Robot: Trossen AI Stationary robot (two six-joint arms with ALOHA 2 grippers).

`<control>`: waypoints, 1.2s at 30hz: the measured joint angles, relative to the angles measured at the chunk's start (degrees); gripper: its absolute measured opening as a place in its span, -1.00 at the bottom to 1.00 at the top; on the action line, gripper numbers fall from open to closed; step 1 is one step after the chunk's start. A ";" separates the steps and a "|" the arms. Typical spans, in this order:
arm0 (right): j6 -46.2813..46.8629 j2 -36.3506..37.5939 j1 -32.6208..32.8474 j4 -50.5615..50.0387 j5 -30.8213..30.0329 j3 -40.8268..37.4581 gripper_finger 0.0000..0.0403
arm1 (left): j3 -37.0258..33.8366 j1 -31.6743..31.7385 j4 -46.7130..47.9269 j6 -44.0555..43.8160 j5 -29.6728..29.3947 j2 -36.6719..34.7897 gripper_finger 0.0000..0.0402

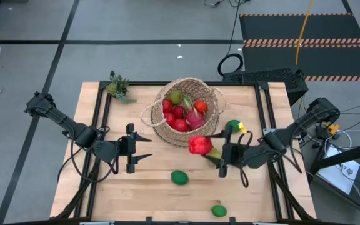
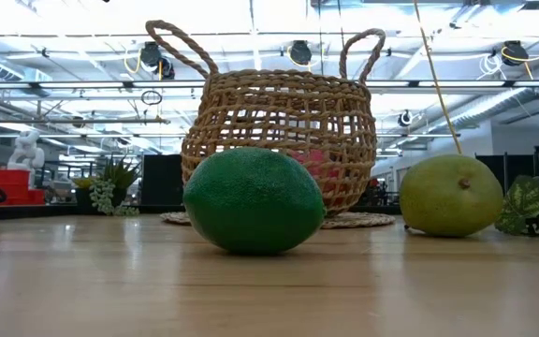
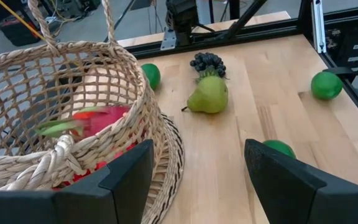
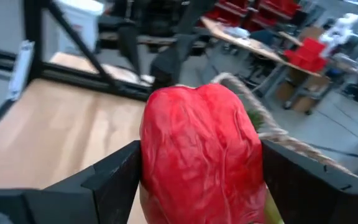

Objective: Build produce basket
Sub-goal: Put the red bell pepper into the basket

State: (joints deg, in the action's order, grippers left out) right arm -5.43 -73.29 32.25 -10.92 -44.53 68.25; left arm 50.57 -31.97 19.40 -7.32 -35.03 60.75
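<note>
On the wooden table (image 1: 92, 187), one basket (image 1: 208, 128) stood far-centre holding several red fruits. Three limes lay loose; a pear (image 3: 208, 98) and grapes (image 3: 207, 62) showed. The right gripper (image 1: 212, 152) clenched one red pepper (image 1: 199, 145) just beside the basket, hiding its view. The left gripper (image 1: 144, 147) stood released.

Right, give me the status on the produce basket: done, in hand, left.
Done: several red fruits, a pink dragonfruit and a green piece already lie in the basket.
In hand: the right gripper holds a red pepper just beside the basket.
Left: three limes and a pear on the table. The left gripper waits open, empty.
</note>
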 joint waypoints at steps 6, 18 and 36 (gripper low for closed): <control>0.01 1.24 -1.17 -0.02 -2.32 0.00 0.50 | 0.00 0.00 0.02 0.01 0.00 0.00 0.25; 2.21 1.15 -2.45 -0.02 -1.99 -1.05 0.50 | 0.00 0.00 0.02 0.01 0.00 0.00 0.25; -10.08 1.17 -2.66 3.00 -1.95 -1.06 0.50 | 0.00 0.00 0.02 0.03 0.00 0.00 0.25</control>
State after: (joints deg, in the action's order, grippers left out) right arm -15.51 -72.12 29.58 -7.92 -46.48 67.19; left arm 50.57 -31.97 19.42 -7.29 -35.03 60.75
